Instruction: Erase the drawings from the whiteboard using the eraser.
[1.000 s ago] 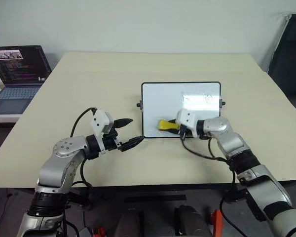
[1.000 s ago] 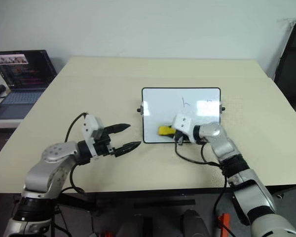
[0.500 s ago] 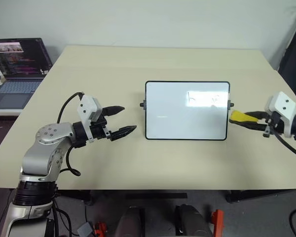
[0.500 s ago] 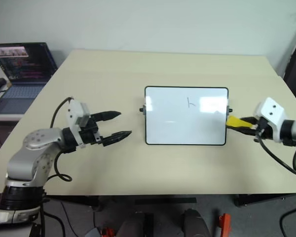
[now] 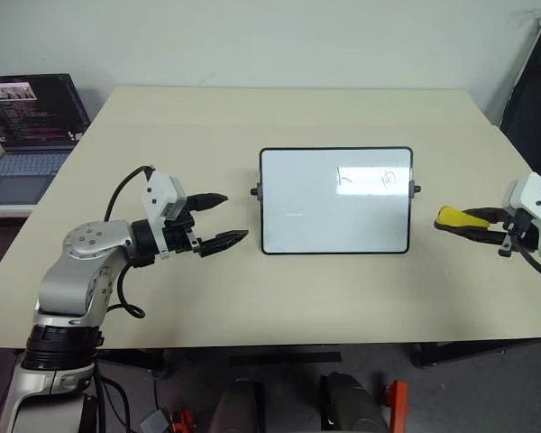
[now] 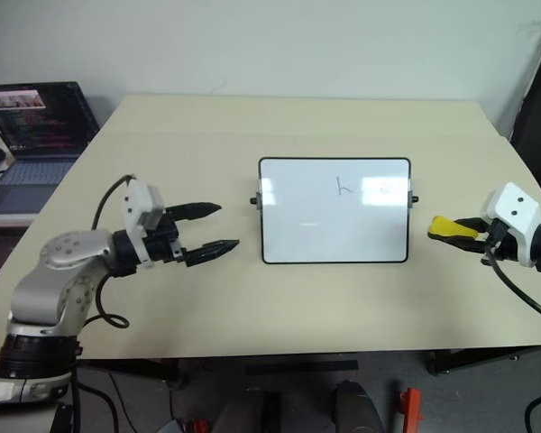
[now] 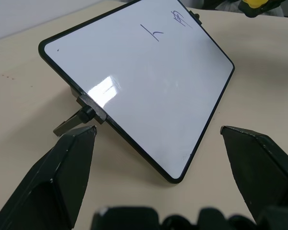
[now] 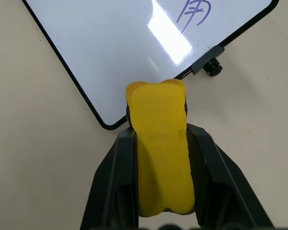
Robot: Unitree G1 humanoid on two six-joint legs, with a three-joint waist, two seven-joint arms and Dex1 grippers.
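Right gripper (image 6: 460,231) clenched on eraser (image 8: 161,143), held off the board's right edge, above the surface (image 5: 343,289). Eraser bulges between the jaws: I judge it soft, light, foam-like. Board (image 5: 334,200) glossy, propped tilted; likely slides if pushed. Two drawings (image 7: 180,17) remain upper right. Left gripper (image 5: 221,221) released, empty, left of board.

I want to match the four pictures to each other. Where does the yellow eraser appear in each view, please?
Left eye view: the eraser sits at the far right, beside the whiteboard, held in the right gripper.
Right eye view: far right too, past the board's right edge.
Left wrist view: a yellow bit at the top edge.
Right wrist view: centre, between the black fingers.
Shared landmark: the whiteboard's black-framed edge.
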